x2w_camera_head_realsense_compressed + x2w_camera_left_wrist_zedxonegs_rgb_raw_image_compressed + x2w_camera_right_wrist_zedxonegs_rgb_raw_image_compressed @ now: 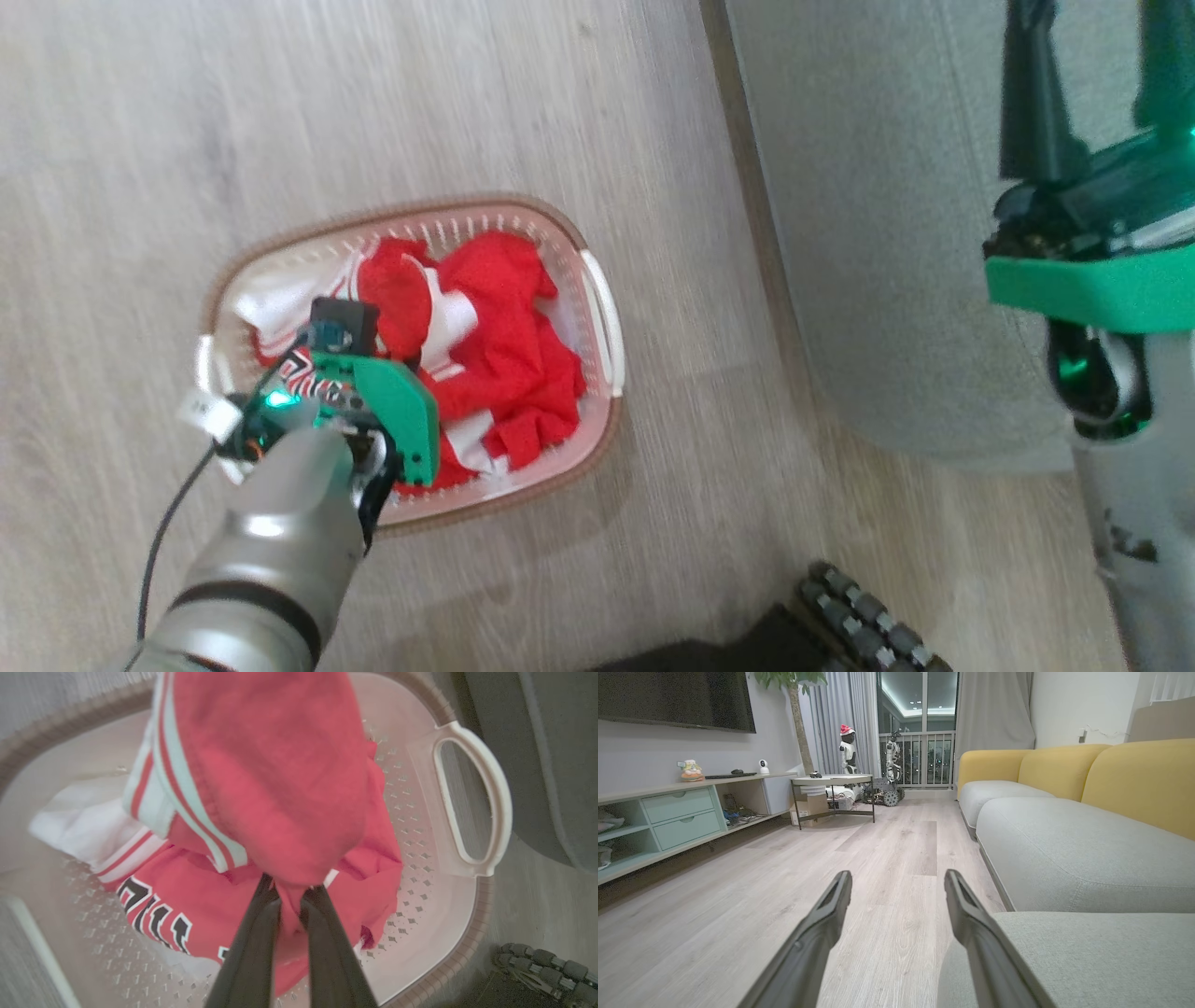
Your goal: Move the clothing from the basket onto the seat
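Note:
The basket (pixel 609 439) stands on the wood floor, left of the seat (pixel 887 233). Red clothing (pixel 504 345) with white stripes lies heaped in it. My left arm reaches down into the basket's near left part. In the left wrist view my left gripper (pixel 290 887) is shut on a bunch of red fabric (pixel 280 774) that rises toward the camera. Under it lies the jersey with dark lettering (pixel 154 910) on the basket's perforated floor (pixel 420 896). My right gripper (pixel 1097 23) hangs open over the seat's edge, its fingers (pixel 831 905) apart and holding nothing, the seat (pixel 1064 849) to their right.
My wheeled base (pixel 868 616) sits on the floor close to the basket's near side. Yellow back cushions (pixel 1134 779) line the sofa. Far down the room stand a low TV bench (pixel 682 816), a round table (pixel 831 780) and small robots (pixel 889 765) by the window.

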Available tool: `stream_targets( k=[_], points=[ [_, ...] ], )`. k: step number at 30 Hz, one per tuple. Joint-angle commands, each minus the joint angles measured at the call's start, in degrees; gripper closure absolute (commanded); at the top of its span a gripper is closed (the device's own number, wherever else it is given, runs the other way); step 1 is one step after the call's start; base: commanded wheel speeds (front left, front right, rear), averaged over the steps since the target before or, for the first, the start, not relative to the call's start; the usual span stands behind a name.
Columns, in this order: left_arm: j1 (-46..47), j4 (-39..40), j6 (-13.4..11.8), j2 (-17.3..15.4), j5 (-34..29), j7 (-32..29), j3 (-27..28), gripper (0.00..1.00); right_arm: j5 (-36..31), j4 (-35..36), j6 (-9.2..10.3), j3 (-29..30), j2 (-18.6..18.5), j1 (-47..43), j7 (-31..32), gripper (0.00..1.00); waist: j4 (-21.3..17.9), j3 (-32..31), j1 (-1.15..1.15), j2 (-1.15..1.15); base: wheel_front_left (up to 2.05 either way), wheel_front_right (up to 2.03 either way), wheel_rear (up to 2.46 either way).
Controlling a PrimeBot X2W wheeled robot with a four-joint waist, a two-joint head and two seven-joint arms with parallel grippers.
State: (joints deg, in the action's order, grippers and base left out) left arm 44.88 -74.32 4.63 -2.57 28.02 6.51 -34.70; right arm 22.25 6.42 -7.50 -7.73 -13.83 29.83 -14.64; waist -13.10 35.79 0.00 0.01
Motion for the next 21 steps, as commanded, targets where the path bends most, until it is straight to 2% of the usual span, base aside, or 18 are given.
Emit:
stream_targets(
  k=[1, 8, 21],
  points=[
    [-1.82, 0.91, 0.50, -0.42, 0.61, 1.22, 0.65, 1.00, 0.10, 1.29, 0.01, -0.89, -0.53, -1.94, -0.36, 0.00, 2.34, -4.79, 0.00, -0.01, 0.00, 0.00, 0.00],
    [-5.89, 4.23, 1.90, -0.33, 3.00, 4.80, -1.48, 1.00, -0.38, -0.92, 0.01, -1.44, -0.77, -5.71, -0.36, 0.00, 5.30, -12.43, 0.00, -0.01, 0.00, 0.00, 0.00],
    [-10.49, 11.99, 2.52, -0.45, 4.80, 8.42, -2.27, 1.00, -1.46, -3.61, 0.01, -0.98, 0.06, -12.87, -0.36, 0.00, 10.27, -24.83, 0.00, -0.01, 0.00, 0.00, 0.00]
  ],
)
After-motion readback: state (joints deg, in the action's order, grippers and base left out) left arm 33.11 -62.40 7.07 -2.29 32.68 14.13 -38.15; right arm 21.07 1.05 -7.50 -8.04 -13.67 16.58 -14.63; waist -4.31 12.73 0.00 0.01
